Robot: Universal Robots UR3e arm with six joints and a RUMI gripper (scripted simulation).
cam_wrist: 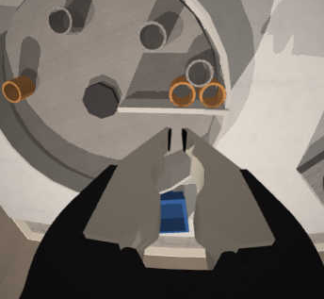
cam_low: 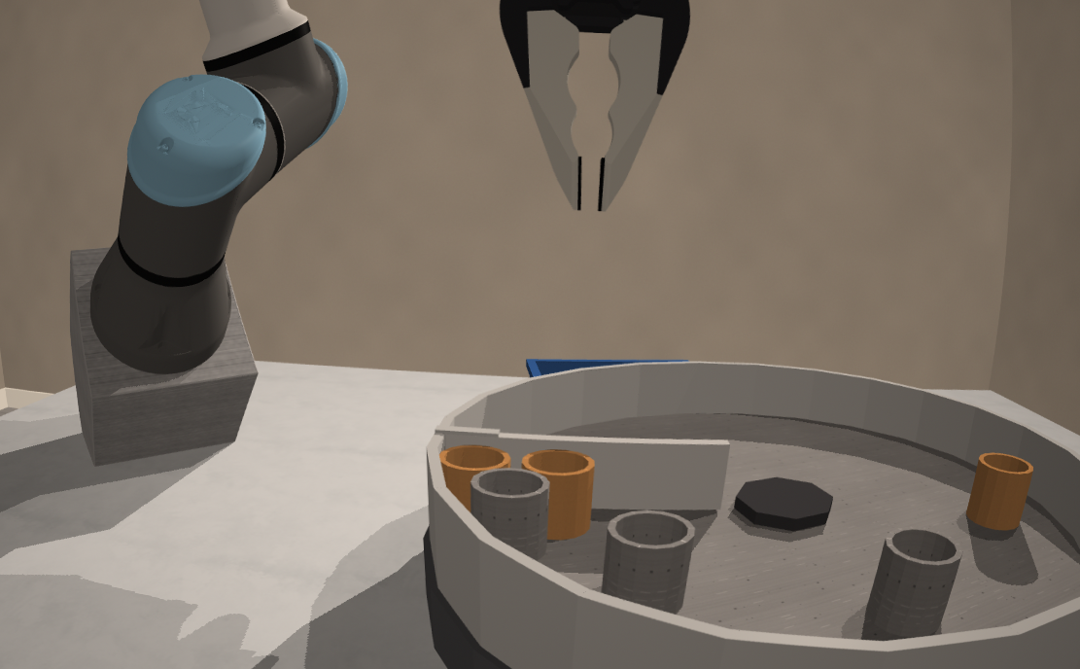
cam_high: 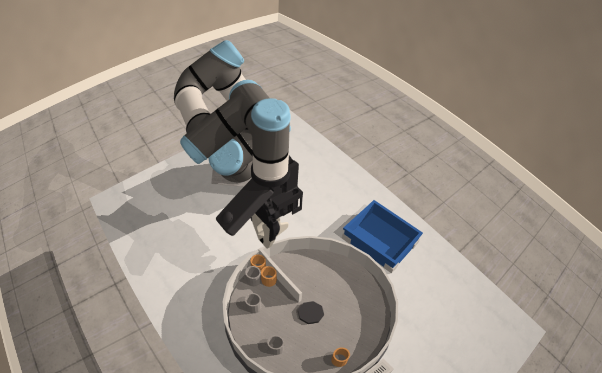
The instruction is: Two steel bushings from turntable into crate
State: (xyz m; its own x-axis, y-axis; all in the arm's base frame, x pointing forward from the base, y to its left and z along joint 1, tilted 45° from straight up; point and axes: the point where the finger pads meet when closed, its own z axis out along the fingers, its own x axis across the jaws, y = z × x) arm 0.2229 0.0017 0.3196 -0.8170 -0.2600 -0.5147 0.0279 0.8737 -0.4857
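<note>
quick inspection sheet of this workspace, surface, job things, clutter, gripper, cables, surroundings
surface: pale mat on a tiled floor, carrying the turntable and crate
job's things: three grey steel bushings on the turntable, one packed by the divider wall, one mid-tray, one near the front rim; blue crate beside the turntable, nothing seen inside
clutter: three orange bushings, two by the divider, one at the far right; dark octagonal hub
grippers: gripper shut, holding nothing, hanging well above the turntable
cables: nothing seen
surroundings: plain tan walls, grey block under the arm base
</note>
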